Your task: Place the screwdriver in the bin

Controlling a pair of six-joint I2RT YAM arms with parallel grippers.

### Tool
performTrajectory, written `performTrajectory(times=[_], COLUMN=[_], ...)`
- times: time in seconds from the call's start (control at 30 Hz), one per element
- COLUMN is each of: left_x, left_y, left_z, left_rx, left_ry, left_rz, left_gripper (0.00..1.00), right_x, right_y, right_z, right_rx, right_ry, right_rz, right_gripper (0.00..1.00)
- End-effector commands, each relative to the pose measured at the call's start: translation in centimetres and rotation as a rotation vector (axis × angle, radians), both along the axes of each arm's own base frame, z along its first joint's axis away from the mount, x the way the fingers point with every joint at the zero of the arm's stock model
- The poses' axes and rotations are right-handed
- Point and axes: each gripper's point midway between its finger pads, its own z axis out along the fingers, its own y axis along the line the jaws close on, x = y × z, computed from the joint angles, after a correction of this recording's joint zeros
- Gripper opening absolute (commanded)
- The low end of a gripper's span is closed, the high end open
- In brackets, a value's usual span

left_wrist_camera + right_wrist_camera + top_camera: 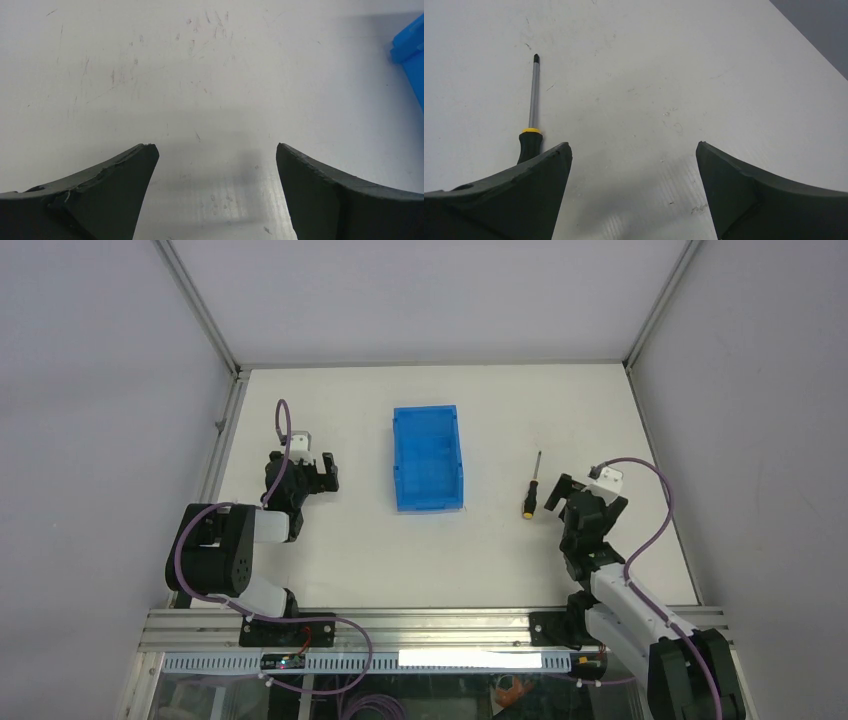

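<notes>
The screwdriver (532, 487) lies flat on the white table, right of the bin, shaft pointing away, yellow-ended black handle toward me. In the right wrist view it (531, 120) lies just left of my left finger, its handle partly hidden behind that finger. The blue bin (427, 457) stands at the table's middle, with nothing in it; its corner shows in the left wrist view (411, 55). My right gripper (572, 492) is open and empty, just right of the screwdriver's handle. My left gripper (322, 470) is open and empty, left of the bin.
The white table (440, 550) is walled by grey panels at the left, back and right. An aluminium rail (430, 625) runs along the near edge by the arm bases. Purple cables loop over both arms.
</notes>
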Motion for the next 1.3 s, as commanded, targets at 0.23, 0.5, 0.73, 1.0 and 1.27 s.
performTrajectory(times=[0.23, 0.5, 0.73, 1.0, 1.27], left_x=[1.5, 1.5, 1.5, 1.5, 1.5], left_y=[0.1, 0.1, 0.1, 0.1, 0.1], left_z=[3.0, 3.0, 3.0, 3.0, 3.1], left_rx=[-0.021, -0.021, -0.021, -0.021, -0.021], left_ry=[-0.092, -0.092, -0.092, -0.091, -0.092], left_rz=[0.005, 0.005, 0.005, 0.004, 0.006], left_gripper=[0.99, 0.99, 0.99, 0.99, 0.99], right_x=[1.0, 1.3, 2.4, 1.8, 1.4], right_y=[0.9, 5.3, 7.5, 9.1, 8.9], right_z=[6.5, 5.0, 1.7, -4.2, -6.9], right_rx=[0.06, 0.202, 0.246, 0.288, 0.284], right_ry=[0.148, 0.551, 0.614, 0.783, 0.901], right_rz=[-0.025, 0.042, 0.135, 0.17, 0.085], right_gripper=[0.99, 0.99, 0.98, 0.86, 0.19])
